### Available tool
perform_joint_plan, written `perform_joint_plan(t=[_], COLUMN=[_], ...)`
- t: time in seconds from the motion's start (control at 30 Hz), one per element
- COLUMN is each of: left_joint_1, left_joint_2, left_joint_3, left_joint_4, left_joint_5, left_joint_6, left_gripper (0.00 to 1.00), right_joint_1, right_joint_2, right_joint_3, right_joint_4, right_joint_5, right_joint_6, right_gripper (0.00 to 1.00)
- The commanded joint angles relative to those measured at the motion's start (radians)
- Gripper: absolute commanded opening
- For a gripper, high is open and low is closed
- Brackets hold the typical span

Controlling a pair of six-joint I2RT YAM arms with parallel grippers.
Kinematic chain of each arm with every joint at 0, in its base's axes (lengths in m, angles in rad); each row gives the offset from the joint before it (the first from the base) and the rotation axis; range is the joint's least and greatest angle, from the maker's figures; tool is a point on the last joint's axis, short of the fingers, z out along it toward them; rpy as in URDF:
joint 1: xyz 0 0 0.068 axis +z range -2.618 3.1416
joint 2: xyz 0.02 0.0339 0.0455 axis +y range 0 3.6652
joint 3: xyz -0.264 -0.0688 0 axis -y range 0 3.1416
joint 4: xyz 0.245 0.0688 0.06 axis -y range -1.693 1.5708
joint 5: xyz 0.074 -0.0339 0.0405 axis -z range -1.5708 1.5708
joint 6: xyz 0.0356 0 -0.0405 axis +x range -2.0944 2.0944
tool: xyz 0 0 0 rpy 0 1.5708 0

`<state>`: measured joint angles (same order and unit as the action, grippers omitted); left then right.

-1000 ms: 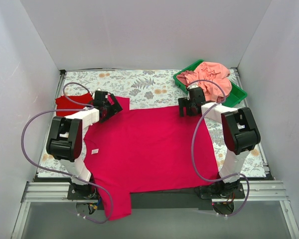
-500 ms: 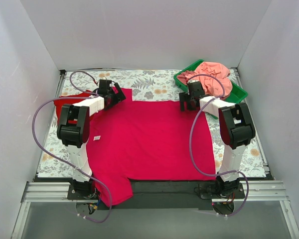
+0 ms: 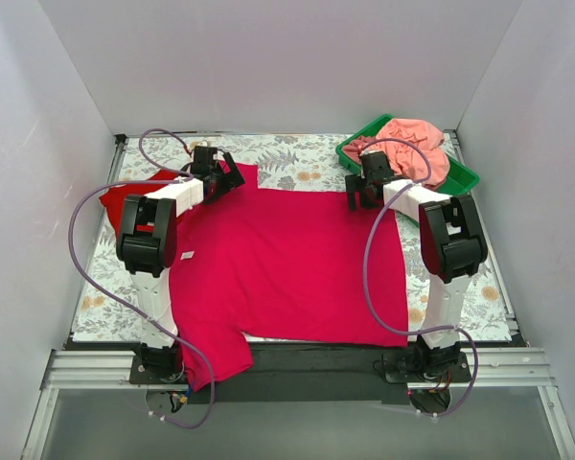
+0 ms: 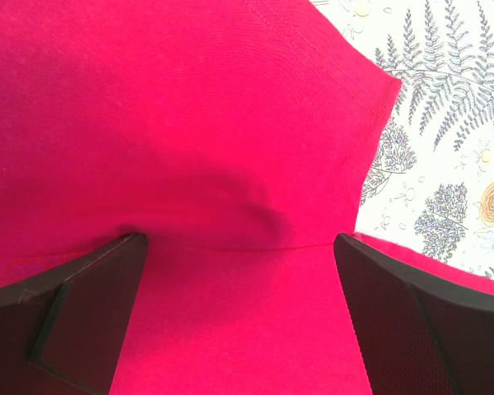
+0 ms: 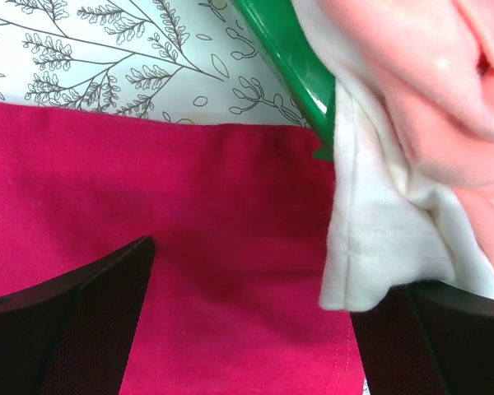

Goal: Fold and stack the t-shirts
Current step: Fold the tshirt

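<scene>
Here, the crimson t-shirt [image 3: 287,259] bears an unreadable white label [image 3: 186,255].

large t-shirt [image 3: 287,259] lies centre, smaller t-shirt [image 3: 120,199] at left, tray [image 3: 463,176] back right.

crimson-magenta t-shirt [image 3: 287,259] | scarlet t-shirt [image 3: 117,201] | green tray [image 3: 460,177] | grey floral cloth [image 3: 287,153]
</scene>
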<state>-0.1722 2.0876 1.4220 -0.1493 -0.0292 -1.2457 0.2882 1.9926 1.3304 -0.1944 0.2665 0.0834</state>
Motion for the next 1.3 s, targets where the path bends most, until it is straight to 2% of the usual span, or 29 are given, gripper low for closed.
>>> perform_joint_plan(t=[0.0, 0.27, 0.43, 0.57, 0.73, 0.93, 1.03, 1.17, 1.27], left_joint_1=[0.003, 0.003, 0.003, 0.005, 0.036, 0.045, 0.046, 0.051, 0.051], left_joint_2=[-0.001, -0.118, -0.115, -0.029, 0.172, 0.376, 0.425, 0.457, 0.482], left_joint_3=[0.008, 0.012, 0.096, 0.228, 0.517, 0.806, 0.862, 0.867, 0.858], left_joint_4=[-0.068, -0.081, -0.122, -0.170, -0.260, -0.294, -0.274, -0.239, -0.243], left_joint_5=[0.002, -0.009, -0.107, -0.193, -0.218, -0.285, -0.346, -0.341, -0.330], left_joint_6=[0.020, 0.025, 0.037, 0.055, 0.066, 0.144, 0.176, 0.225, 0.246], left_gripper=[0.97, 0.97, 0.98, 0.98, 0.98, 0.96, 0.94, 0.91, 0.79], right_joint_1=[-0.024, -0.023, -0.021, -0.021, -0.015, -0.012, -0.009, -0.008, -0.006], right_joint_2=[0.023, -0.087, -0.149, -0.193, -0.304, -0.494, -0.610, -0.771, -0.853], right_joint_3=[0.047, 0.038, 0.020, 0.000, -0.079, -0.269, -0.373, -0.502, -0.576], right_joint_4=[0.006, -0.004, -0.002, 0.003, 0.035, 0.078, 0.088, 0.099, 0.099], right_joint_5=[0.042, -0.038, -0.107, -0.133, -0.148, -0.171, -0.181, -0.194, -0.199], right_joint_6=[-0.037, -0.037, -0.024, -0.004, 0.012, 0.076, 0.105, 0.136, 0.153], right_gripper=[0.98, 0.97, 0.97, 0.97, 0.98, 0.98, 0.98, 0.98, 0.98])
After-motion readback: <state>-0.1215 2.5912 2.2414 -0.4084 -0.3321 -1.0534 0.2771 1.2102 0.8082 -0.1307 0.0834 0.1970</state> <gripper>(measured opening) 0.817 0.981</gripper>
